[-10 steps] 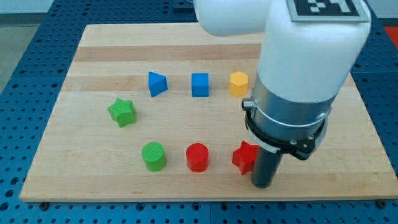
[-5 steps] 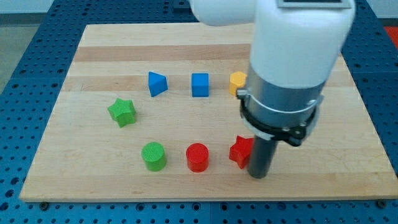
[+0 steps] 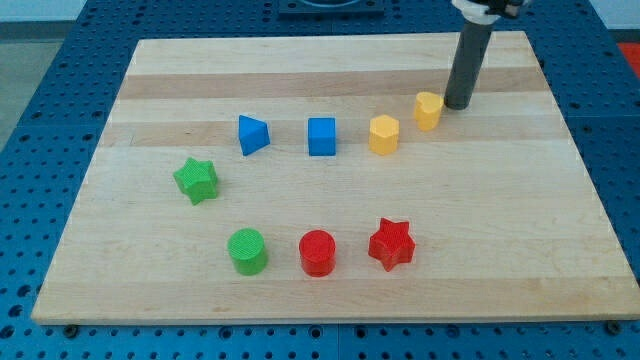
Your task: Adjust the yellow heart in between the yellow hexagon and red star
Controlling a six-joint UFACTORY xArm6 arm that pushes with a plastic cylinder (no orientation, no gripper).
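My tip [image 3: 458, 104] (a bare rod; no tool is seen) is planted just at 3 o'clock of the yellow heart [image 3: 428, 110], itself placed at 2 o'clock of the yellow hexagon [image 3: 383, 134], well apart from the red star [image 3: 391, 244].

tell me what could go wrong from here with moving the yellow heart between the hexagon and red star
My tip sits just right of the yellow heart, so a straight push would likely send the heart leftward into the yellow hexagon and knock it out of place.

The gap lies toward the view's bottom; pushing from this side may miss it.

The heart's uneven shape may make it spin off my tip, and overshooting could nudge the red star.
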